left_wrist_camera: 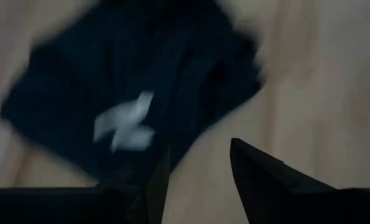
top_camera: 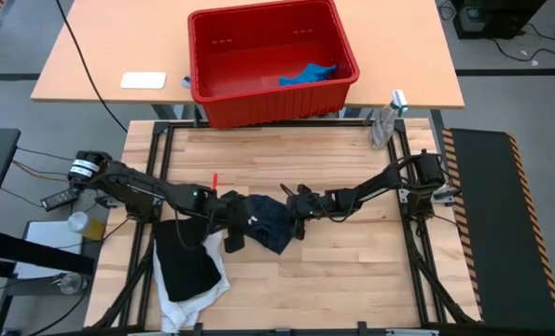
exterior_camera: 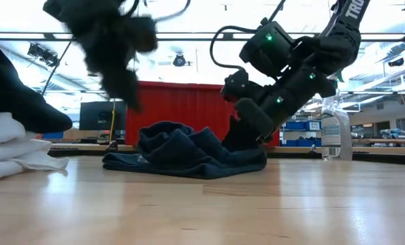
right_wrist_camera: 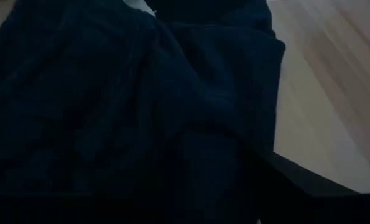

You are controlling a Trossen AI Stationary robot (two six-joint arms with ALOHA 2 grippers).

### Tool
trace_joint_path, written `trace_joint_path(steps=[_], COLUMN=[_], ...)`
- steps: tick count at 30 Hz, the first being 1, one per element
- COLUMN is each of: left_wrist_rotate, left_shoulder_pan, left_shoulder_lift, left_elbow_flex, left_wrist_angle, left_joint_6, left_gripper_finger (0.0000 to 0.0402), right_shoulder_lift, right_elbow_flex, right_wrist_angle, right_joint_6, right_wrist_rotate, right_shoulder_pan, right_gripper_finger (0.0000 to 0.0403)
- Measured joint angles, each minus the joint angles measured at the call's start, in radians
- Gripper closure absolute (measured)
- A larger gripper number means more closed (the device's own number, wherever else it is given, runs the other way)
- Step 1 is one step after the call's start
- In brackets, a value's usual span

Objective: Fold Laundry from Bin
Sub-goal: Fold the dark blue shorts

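- Navy garment [top_camera: 270, 222] lies crumpled at centre frame of the high view, white tag up.
- Left gripper [left_wrist_camera: 197, 171] above the garment's left edge, fingers parted, nothing between them.
- Right gripper [top_camera: 298, 210] at the garment's right edge; grip cannot be told.
- Bin [top_camera: 342, 42] upper centre, blue piece [top_camera: 307, 74] inside.
- Advice: pinch opposite corners, draw apart evenly and flatten before folding.
- Black garment [top_camera: 186, 261] rests on the white one [top_camera: 188, 303], lower left.

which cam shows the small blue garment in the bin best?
High view: the blue garment lies in plain sight on the floor of the red bin, toward its right side. The low view shows only the bin's outer wall behind the navy garment. Neither wrist view shows the blue garment or the bin.
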Motion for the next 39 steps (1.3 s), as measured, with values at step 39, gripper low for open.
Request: trace_joint_path(steps=[39], left_wrist_rotate=[0.124], left_shoulder_pan=[0.081], left_shoulder_lift=[-0.026], left_elbow_flex=[0.039], left_wrist_angle=[0.067], left_joint_6=[-0.104], left_gripper_finger=[0.023], right_shoulder_lift=[-0.04], right_elbow_flex=[-0.002], right_wrist_angle=[-0.035], right_joint_6=[0.092], right_wrist_rotate=[-0.01], right_shoulder_pan=[-0.027], right_gripper_finger=[0.0195])
